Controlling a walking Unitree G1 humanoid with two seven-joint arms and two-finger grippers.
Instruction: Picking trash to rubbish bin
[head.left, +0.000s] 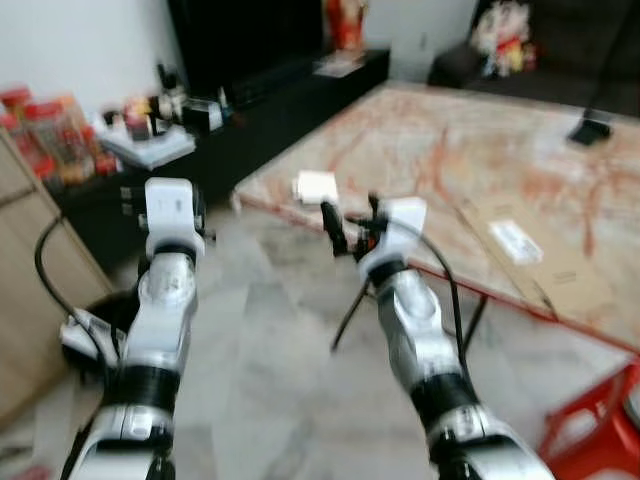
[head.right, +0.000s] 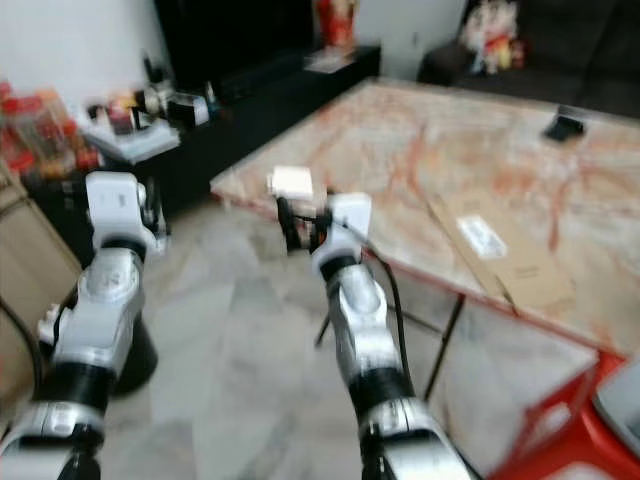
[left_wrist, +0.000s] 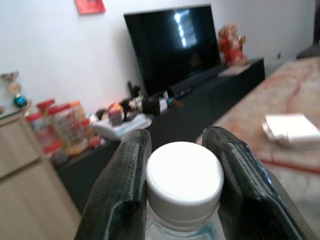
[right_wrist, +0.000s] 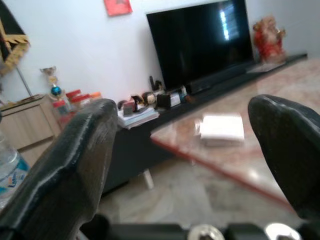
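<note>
Carrying the bottle to the bin calls for a steady left arm: hold the wrist level, walk without jolts, and release only once the bottle hangs over the bin opening. No bin can be identified with certainty; a dark rounded object on the floor below the left arm may be one, but blur prevents confirmation.

The left gripper is pinching the bottle just below its white cap, with one black finger on each side of the neck. The bottle sits centred between the fingers, cap facing the wrist camera. A clear body with a blue label is visible at the edge of the right wrist view.

The right gripper is spread wide and holds nothing. It is raised near the corner of the marble table, where a white folded item lies. It could be further trash. A flattened cardboard piece lies farther along the table.
</note>
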